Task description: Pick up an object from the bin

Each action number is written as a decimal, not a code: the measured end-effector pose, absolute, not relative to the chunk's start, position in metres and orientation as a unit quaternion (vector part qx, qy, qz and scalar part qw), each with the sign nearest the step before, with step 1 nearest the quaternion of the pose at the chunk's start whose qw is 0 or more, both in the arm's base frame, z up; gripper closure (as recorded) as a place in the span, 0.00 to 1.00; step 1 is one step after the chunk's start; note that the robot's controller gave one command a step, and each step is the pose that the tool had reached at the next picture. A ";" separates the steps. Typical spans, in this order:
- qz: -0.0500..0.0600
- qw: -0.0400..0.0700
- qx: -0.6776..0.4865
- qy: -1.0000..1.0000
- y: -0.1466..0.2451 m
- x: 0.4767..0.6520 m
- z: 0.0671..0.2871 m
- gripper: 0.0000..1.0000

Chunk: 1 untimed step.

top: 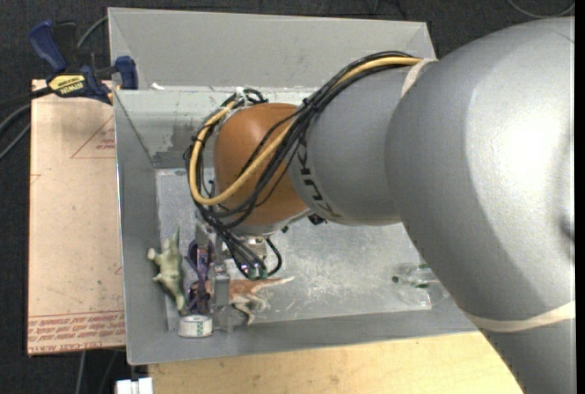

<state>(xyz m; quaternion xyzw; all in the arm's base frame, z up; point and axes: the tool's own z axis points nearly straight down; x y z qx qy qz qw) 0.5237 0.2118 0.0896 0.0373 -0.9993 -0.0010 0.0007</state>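
My gripper (pixel 218 281) hangs low over the bin's front left corner, under the arm's orange cover. A purple thing (pixel 198 262) lies right against its left side. Just left of that stands a pale green toy dinosaur (pixel 167 266). A peach-coloured toy figure (pixel 258 290) sprawls on the floor to the gripper's right. A small roll of tape (pixel 195 325) rests by the front wall, just below the gripper. Whether anything sits in the gripper is hidden.
A clear plastic thing (pixel 416 278) lies at the bin's front right, next to the arm. The big grey arm covers the bin's middle and right. The left and front walls stand close around the gripper.
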 end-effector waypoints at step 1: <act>-0.003 -0.005 0.215 -0.977 0.218 0.533 0.071 1.00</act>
